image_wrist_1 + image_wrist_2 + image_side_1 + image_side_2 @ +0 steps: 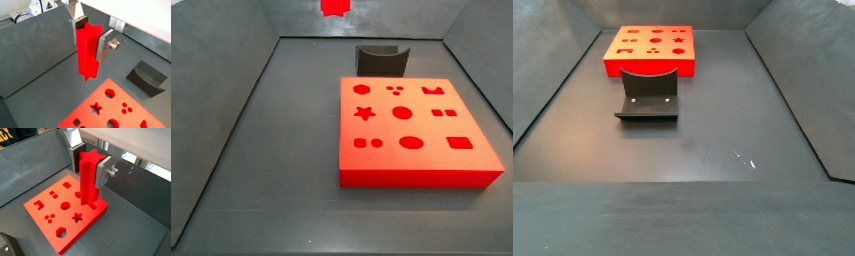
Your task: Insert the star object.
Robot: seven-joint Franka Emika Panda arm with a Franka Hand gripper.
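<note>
Gripping the glossy star-sectioned star object point(89, 180), the pincer point(89, 170) hangs above the red block point(57, 215).

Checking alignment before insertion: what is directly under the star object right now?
The gripper holds the star object upright in the air. In the second wrist view its tip hangs above the red block, apparently near an edge; what lies directly beneath is hidden.

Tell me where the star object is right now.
The star object is held upright in the gripper, above the red block in the second wrist view; in a side view only its lower tip shows, above the fixture.
</note>
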